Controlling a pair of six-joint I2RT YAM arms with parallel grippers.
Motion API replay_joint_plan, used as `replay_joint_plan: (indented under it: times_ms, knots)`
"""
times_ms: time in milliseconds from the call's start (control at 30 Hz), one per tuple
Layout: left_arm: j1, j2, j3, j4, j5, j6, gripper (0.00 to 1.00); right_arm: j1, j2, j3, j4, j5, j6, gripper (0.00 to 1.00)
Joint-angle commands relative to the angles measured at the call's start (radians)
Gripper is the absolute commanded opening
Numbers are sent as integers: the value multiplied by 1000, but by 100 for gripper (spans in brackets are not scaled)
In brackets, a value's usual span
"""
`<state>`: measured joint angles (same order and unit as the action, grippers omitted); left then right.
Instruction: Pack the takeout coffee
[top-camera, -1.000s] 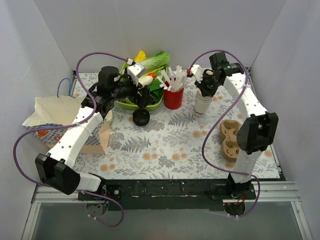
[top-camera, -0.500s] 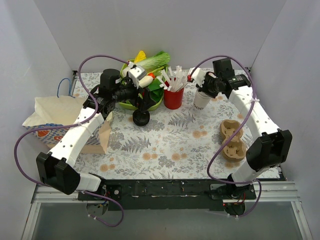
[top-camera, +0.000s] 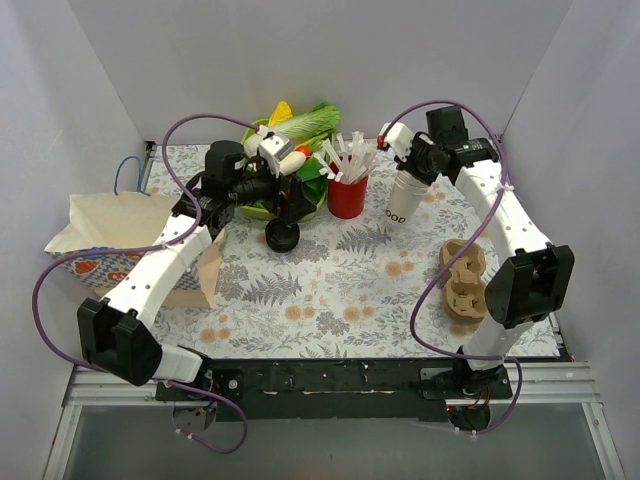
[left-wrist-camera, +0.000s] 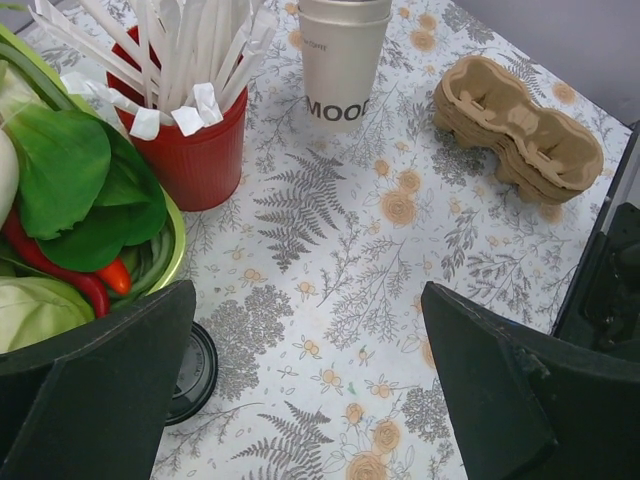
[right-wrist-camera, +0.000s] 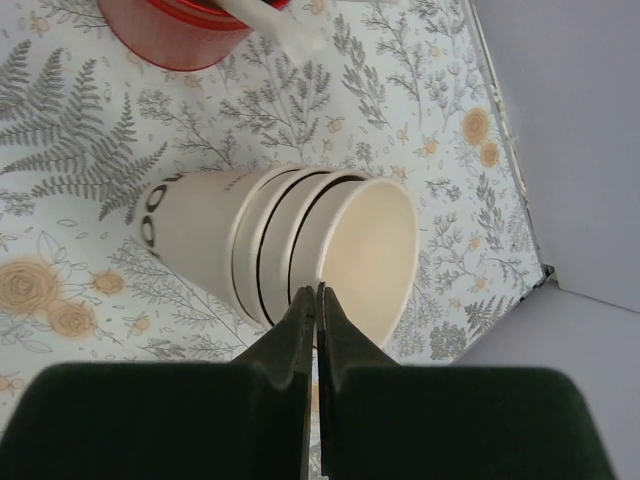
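Left gripper (left-wrist-camera: 310, 395) gapes empty near the loose black lid; right gripper (right-wrist-camera: 316, 300) pinches the stacked white cups (right-wrist-camera: 215, 245). The stack looks light and crushable, so I'd grip its sidewall gently.

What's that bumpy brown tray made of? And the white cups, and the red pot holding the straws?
The brown tray looks like molded paper pulp: dull, rough, egg-carton brown, with soft rounded hollows. The white cups seem to be paper: matte, thin-walled, with printed letters. The red pot is probably plastic, finely ribbed with a slight sheen, though coated paper is possible.
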<state>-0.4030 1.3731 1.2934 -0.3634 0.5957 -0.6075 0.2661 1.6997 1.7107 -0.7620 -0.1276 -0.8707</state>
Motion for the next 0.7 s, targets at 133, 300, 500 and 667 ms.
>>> replay_joint_plan:
  times_ms: [133,300,500,667]
  knots:
    - [-42,29,-37,203,-29,-234,98,30,-34,-53,85,81,30,1]
    - [-198,72,-94,420,-195,-463,98,-8,-35,-71,121,91,110,1]
    - [-353,153,-178,656,-401,-688,98,-8,-58,-126,162,155,203,1]
    - [-369,241,-190,747,-554,-909,98,-8,-28,-71,98,203,286,1]
